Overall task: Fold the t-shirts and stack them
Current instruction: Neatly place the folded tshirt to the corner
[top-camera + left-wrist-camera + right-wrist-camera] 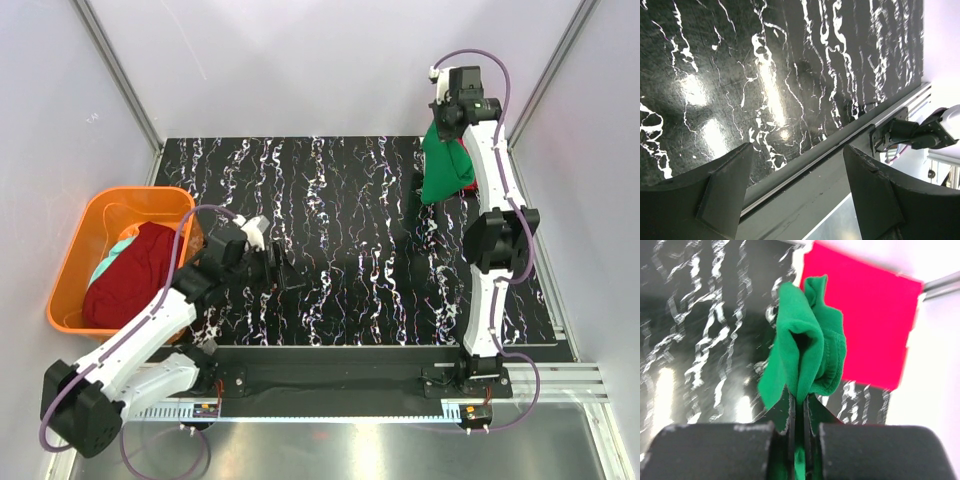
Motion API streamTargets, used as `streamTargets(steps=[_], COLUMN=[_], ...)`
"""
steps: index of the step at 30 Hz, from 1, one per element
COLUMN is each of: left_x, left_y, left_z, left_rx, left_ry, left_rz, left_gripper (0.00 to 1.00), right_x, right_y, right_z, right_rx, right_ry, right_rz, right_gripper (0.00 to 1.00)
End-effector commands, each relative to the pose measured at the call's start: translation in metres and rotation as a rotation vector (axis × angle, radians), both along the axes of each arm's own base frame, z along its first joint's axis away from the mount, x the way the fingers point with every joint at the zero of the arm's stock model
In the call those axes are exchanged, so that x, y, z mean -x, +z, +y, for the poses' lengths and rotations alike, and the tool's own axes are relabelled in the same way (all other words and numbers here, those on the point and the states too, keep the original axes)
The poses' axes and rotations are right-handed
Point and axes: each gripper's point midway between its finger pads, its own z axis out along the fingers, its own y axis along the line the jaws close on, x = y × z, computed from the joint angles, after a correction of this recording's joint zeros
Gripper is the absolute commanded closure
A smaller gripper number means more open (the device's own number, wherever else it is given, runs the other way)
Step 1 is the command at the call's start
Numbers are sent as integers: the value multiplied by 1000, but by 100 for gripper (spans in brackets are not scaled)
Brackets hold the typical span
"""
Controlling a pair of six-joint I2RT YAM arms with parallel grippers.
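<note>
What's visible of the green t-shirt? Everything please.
The green t-shirt is plain kelly green, soft cotton-like knit, bunched and creased, a stitched hem showing. It hangs from the right gripper, jaws shut on a pinched fold, over the far right corner of the black marbled table. Its lower end is a wrinkled bundle; whether it touches the table is unclear.

Black tabletop (330, 250) with white marble-like veining filled the enclosure. Plain white walls (300, 60) stood on three sides, joined by aluminium corner posts (118, 75). A silver rail (560, 378) ran along the near edge. Light glared in bright patches (694, 90) on the glossy surface.
</note>
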Motion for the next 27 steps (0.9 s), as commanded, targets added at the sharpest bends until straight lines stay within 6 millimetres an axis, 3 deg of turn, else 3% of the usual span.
streamTargets(steps=[1, 5, 8, 9, 14, 21, 27], left_x=[-8, -15, -18, -19, -21, -25, -28], left_y=[11, 6, 3, 0, -6, -12, -17], left_z=[-12, -18, -20, -21, -23, -24, -25], left_rx=[43, 37, 32, 29, 25, 18, 15], left_ry=[-67, -79, -83, -85, -89, -88, -87], left_rz=[-42, -21, -9, -3, 22, 44, 63], left_gripper=[22, 23, 23, 23, 23, 23, 23], right_x=[-19, -37, -48, -50, -66, -88, -104], right_y=[23, 27, 31, 31, 39, 33, 23], right_z=[-28, -46, -44, -65, -74, -88, -112], right_rx=[89, 94, 91, 95, 78, 53, -15], right_ry=[6, 12, 39, 9, 28, 30, -18], right_rz=[-74, -134, -181, -187, -258, -318, -361], right_gripper=[100, 100, 100, 100, 100, 100, 100])
